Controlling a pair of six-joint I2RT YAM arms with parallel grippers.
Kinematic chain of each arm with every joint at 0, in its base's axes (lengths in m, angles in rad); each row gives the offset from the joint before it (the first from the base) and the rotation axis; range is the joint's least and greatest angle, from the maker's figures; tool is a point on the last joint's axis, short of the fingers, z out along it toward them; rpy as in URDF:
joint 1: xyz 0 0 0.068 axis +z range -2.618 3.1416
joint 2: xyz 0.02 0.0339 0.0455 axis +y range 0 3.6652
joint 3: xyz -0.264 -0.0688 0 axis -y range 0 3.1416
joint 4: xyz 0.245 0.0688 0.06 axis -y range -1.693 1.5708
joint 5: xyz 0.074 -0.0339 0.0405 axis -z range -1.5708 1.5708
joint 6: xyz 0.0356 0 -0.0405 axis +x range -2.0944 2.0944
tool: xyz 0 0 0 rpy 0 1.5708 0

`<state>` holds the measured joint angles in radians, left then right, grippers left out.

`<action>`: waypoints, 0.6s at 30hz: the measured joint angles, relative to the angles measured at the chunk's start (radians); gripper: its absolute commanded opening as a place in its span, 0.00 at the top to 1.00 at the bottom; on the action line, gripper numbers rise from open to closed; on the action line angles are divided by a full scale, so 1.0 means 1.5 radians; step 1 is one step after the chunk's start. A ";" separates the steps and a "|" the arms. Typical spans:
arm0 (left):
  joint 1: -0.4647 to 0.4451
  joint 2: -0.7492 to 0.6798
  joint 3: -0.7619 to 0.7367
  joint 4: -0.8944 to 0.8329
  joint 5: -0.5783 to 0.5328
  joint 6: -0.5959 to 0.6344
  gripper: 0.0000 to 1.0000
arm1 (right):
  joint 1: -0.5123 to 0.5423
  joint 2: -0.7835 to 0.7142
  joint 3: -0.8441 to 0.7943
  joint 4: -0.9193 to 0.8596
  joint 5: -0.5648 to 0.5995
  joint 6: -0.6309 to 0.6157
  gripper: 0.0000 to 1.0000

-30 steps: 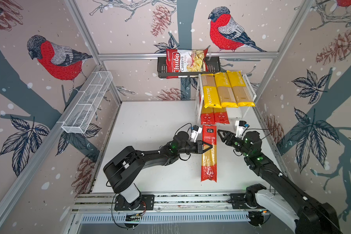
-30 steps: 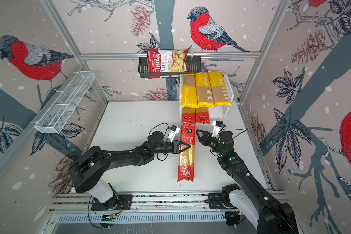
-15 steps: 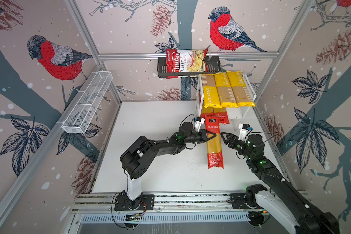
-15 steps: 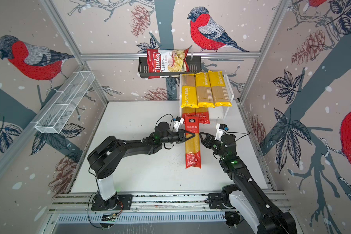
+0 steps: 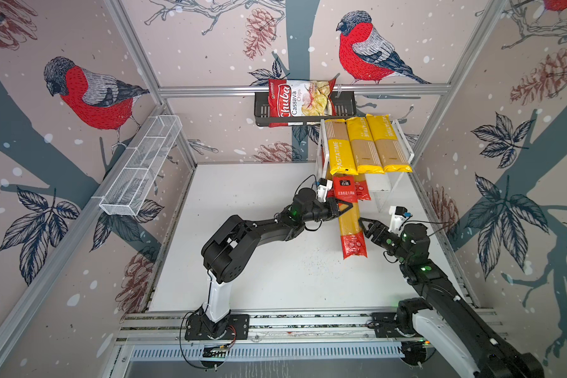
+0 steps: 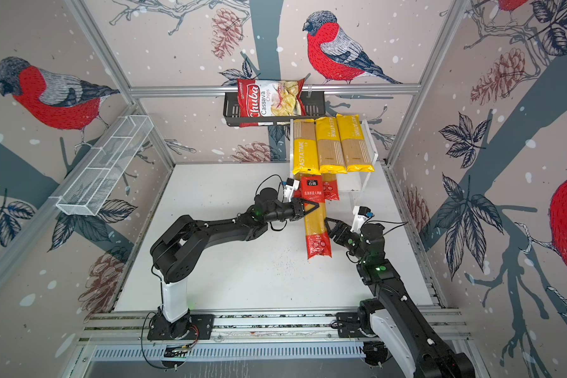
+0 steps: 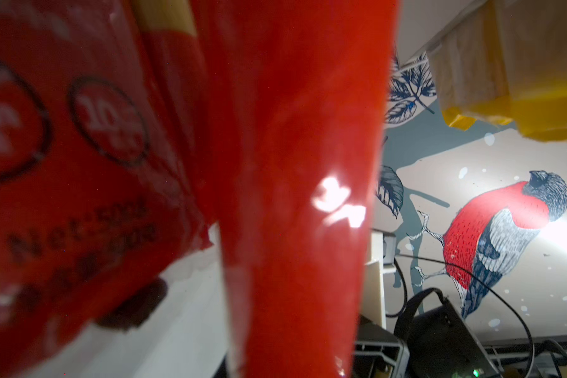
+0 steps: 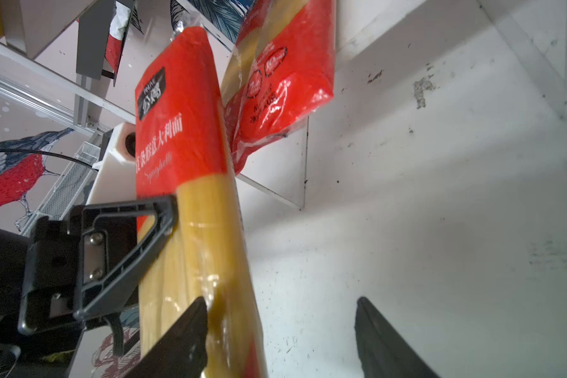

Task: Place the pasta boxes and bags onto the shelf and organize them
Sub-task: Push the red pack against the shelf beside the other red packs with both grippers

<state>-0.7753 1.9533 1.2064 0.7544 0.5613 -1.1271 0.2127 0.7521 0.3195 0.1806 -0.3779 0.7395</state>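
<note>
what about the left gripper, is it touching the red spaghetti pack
Touching. In the right wrist view the left gripper is clamped on the red spaghetti pack, one finger pressed flat against its face.

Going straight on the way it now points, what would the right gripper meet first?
Most likely the red spaghetti pack that the left gripper holds: one finger of the right gripper seems at its side; depth is unclear.
</note>
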 measured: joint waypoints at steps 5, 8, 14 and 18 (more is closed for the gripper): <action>0.003 0.022 0.027 0.016 -0.026 -0.007 0.96 | -0.033 -0.021 -0.024 0.005 -0.054 0.036 0.22; 0.000 0.037 0.044 0.021 -0.025 -0.008 0.96 | -0.053 -0.035 -0.040 0.019 -0.086 0.059 0.22; -0.001 0.065 0.076 0.033 -0.027 -0.016 0.96 | -0.081 -0.069 -0.069 0.040 -0.144 0.107 0.23; -0.001 0.078 0.086 0.048 -0.028 -0.016 0.96 | -0.085 -0.087 -0.085 0.066 -0.168 0.142 0.25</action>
<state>-0.7761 2.0705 1.3350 0.8268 0.5186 -1.1515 0.0853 0.6209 0.1917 0.2790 -0.6292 0.9520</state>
